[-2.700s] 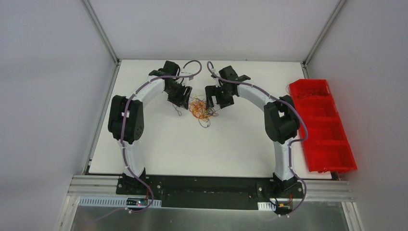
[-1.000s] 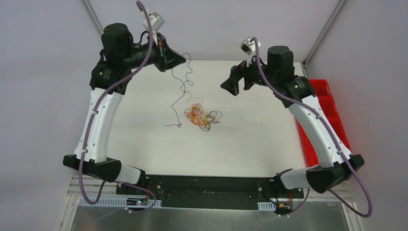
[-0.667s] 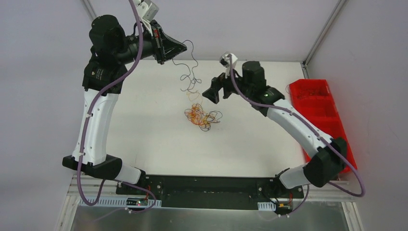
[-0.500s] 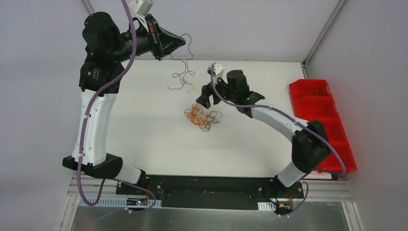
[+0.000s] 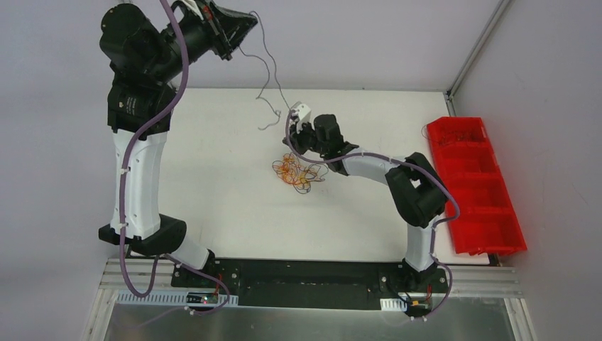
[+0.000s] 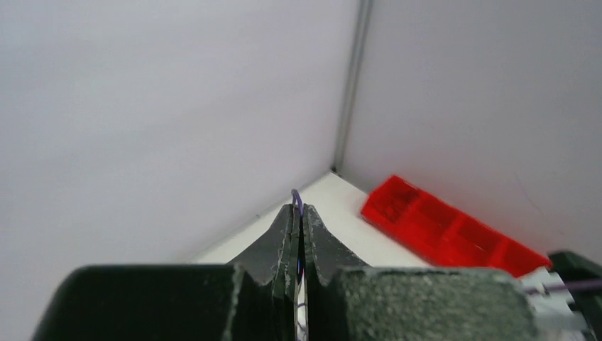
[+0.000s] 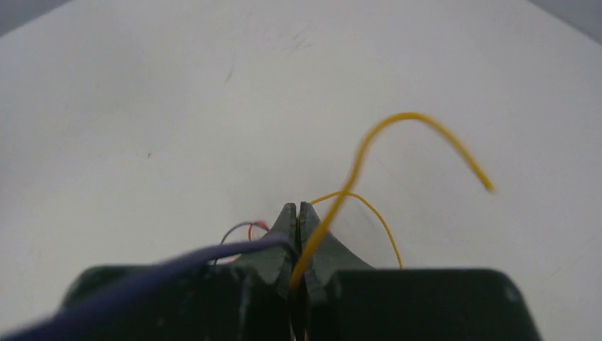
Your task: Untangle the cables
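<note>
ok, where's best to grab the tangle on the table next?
Probably the tangle's near edge, pinched from straight above. It lies flat with loops spread outward, and the right gripper is shut on a yellow wire at its far side.

This looks like a robotics lab test cell. A white table [image 5: 213, 213] is boxed in by plain grey panels [image 5: 355, 42] set between aluminium posts [image 5: 477, 44]. The left arm [image 5: 138, 177] and right arm [image 5: 419, 206], both white and black, are bolted to an aluminium profile rail [image 5: 142, 273]. A red compartment bin [image 5: 479, 188] sits alongside, and a knot of thin cables [image 5: 298, 170] is laid out as the workpiece.
</note>
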Robot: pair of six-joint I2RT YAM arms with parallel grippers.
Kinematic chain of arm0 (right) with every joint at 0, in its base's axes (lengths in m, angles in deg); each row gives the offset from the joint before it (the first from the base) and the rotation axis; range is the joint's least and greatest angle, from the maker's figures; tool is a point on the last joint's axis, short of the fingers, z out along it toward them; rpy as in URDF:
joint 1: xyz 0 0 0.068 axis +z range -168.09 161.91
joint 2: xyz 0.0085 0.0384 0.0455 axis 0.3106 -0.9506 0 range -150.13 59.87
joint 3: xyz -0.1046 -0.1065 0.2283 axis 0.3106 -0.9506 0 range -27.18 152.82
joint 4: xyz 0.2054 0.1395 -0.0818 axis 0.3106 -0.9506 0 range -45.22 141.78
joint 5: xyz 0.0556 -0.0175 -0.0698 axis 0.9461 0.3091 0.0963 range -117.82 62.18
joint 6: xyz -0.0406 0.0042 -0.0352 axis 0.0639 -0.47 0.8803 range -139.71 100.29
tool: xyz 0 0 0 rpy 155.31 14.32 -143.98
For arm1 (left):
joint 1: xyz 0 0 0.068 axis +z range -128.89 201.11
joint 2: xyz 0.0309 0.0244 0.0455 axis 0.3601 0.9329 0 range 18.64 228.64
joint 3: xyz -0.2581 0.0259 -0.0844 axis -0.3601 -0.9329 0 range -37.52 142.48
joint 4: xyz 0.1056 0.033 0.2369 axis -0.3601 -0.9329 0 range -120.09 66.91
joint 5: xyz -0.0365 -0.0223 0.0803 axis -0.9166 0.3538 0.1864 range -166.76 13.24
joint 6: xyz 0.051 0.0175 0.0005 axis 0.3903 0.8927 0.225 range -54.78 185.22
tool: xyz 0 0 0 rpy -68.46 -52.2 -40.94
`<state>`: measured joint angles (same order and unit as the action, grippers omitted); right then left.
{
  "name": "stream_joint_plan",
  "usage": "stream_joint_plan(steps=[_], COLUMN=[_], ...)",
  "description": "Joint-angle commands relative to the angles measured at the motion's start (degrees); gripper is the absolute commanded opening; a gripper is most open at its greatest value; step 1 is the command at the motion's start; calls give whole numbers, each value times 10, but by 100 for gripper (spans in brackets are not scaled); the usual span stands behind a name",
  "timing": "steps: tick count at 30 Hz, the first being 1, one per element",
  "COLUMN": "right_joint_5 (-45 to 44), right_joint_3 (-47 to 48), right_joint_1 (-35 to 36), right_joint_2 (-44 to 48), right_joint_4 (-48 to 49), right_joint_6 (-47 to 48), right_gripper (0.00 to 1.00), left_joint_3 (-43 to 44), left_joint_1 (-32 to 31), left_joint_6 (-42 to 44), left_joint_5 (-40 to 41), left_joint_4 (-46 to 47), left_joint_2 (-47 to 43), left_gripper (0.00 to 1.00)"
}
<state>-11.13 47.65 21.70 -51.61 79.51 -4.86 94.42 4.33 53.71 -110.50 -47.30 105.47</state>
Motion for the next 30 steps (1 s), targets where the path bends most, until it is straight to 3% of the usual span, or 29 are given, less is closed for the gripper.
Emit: stream_joint_plan(steps=[1, 2, 6, 7, 9, 10, 12, 16, 21, 27, 30], right_joint_5=[9, 10, 20, 24, 30, 32, 49, 117, 175, 81, 60], right_joint_3=[-97, -117, -123, -118, -105, -93, -63, 10, 50, 51, 65], right_joint_1=[4, 4, 0, -3, -11, -16, -30, -52, -53, -43, -31], right_joint_2=[9, 20, 68, 80, 111, 128, 166, 252, 359, 428, 416], right_joint_4=[38, 35, -26, -46, -89, -115, -180, -311, -391, -379, -371], right_joint_6=[59, 63, 60, 57, 54, 49, 29, -6, 3, -18, -10], right_gripper=[0, 0, 22, 32, 65, 76, 87, 92, 95, 98, 100], left_joint_3=[104, 109, 59, 41, -1, -26, -77, -172, -246, -288, -280], left_joint_1=[11, 12, 11, 11, 11, 11, 11, 11, -6, -54, -61], left_joint_6=[37, 40, 42, 41, 45, 48, 51, 45, 10, -47, -108], left_joint_5=[161, 169, 136, 126, 103, 87, 66, 6, -110, -44, -61], left_joint_4=[59, 63, 67, 67, 68, 70, 69, 70, 70, 73, 80], left_joint_2=[20, 23, 3, -6, -24, -34, -61, -99, -112, -98, -73], left_gripper=[0, 0, 0, 0, 0, 0, 0, 0, 0, 0, 0])
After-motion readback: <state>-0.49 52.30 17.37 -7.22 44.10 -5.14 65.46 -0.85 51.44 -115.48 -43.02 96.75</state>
